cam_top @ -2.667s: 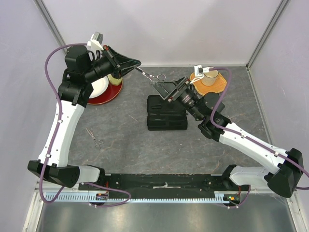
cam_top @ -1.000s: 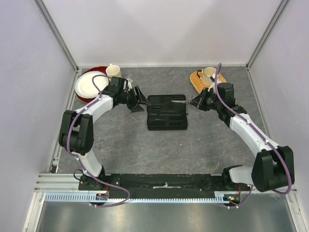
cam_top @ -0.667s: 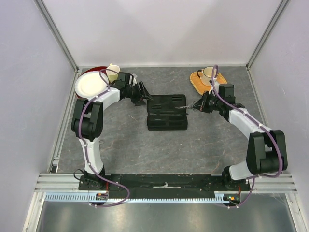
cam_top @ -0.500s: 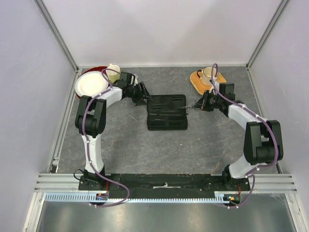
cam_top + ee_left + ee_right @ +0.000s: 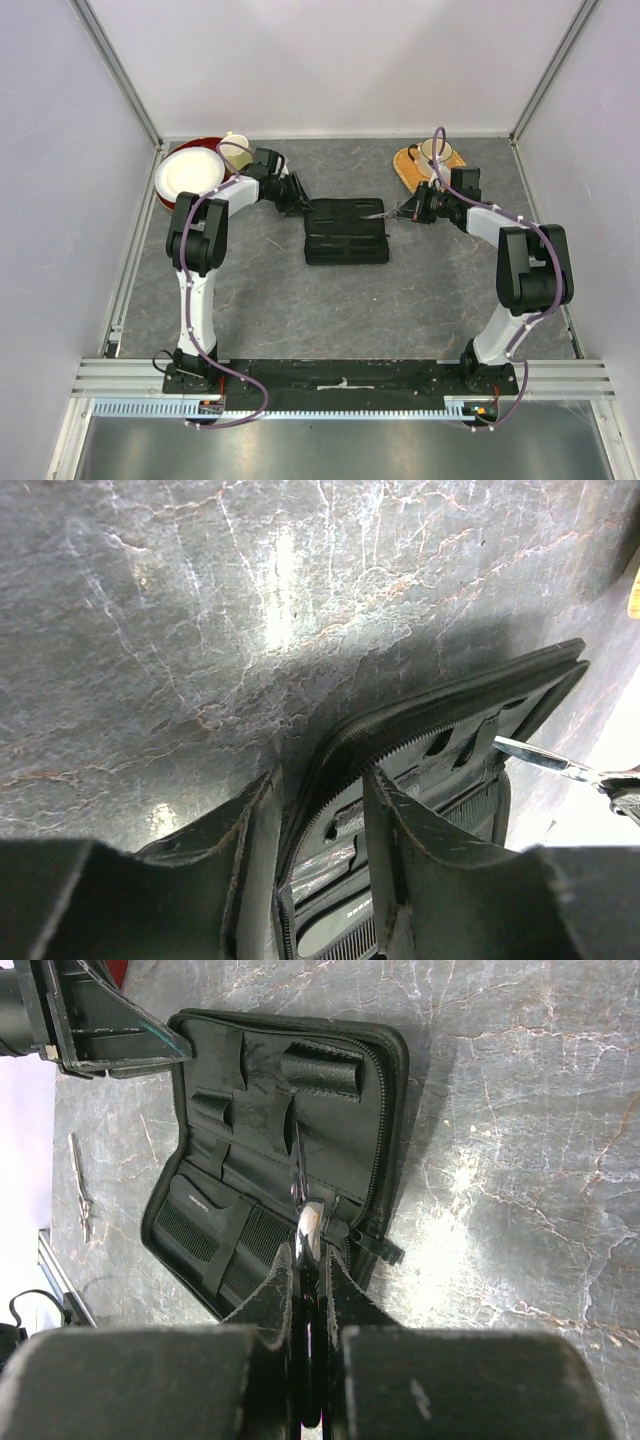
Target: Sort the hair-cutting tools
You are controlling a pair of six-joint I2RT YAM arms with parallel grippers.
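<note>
The black zip case [image 5: 345, 235] lies open in the middle of the table. My left gripper [image 5: 298, 200] is at its back left corner. In the left wrist view the left gripper [image 5: 320, 775] stands open, with the case's zip edge [image 5: 420, 715] between the jaws. My right gripper [image 5: 312, 1250] is shut on silver scissors [image 5: 310, 1222], whose blade tip points into the case's upper pockets [image 5: 290, 1090]. From above, these scissors [image 5: 380, 212] reach over the case's right edge. One black comb sits in the case's lower half. A second pair of scissors [image 5: 80, 1185] lies on the table.
A white plate on a red plate [image 5: 185, 172] and a cup [image 5: 235, 148] stand at the back left. A mug on an orange mat [image 5: 425, 160] stands at the back right. Grey walls enclose the table on three sides.
The left gripper has slid along to the case's back left corner and its jaws have narrowed around the zip edge. The right gripper has kept the scissors at the case's right edge.
</note>
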